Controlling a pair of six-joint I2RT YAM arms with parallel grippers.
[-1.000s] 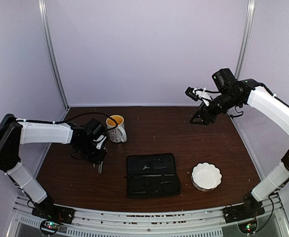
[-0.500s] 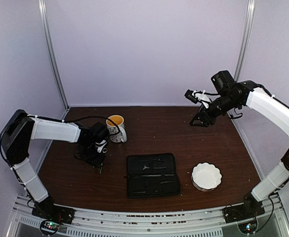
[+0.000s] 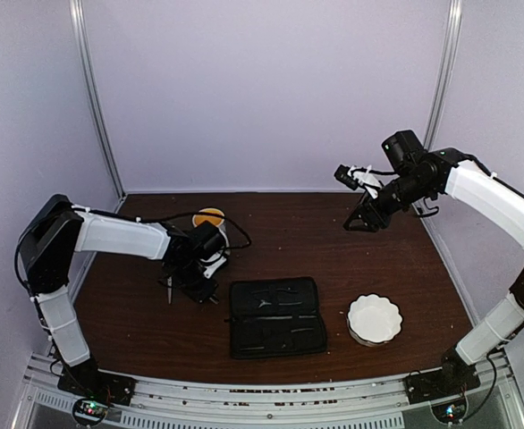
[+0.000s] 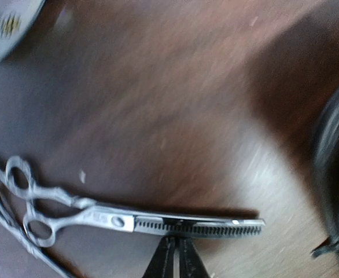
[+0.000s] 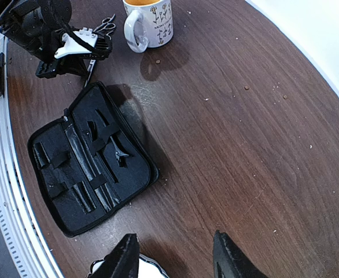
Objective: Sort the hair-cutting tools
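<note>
The left gripper [image 4: 170,255] has its fingertips nearly together against the toothed blade of the thinning scissors [image 4: 117,221]. These sit low over the table [image 4: 187,87], near the mug [image 3: 210,217] and beside the open case [image 3: 275,317]. We cannot tell whether the grip holds. The right gripper [image 5: 174,243] hangs open and empty, well apart. A mid-blade pinch may let the scissors pivot or slip. A release here would leave them outside the case, unsorted.

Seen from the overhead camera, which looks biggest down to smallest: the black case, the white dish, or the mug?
1. black case
2. white dish
3. mug, though the left arm hides part of it.
</note>
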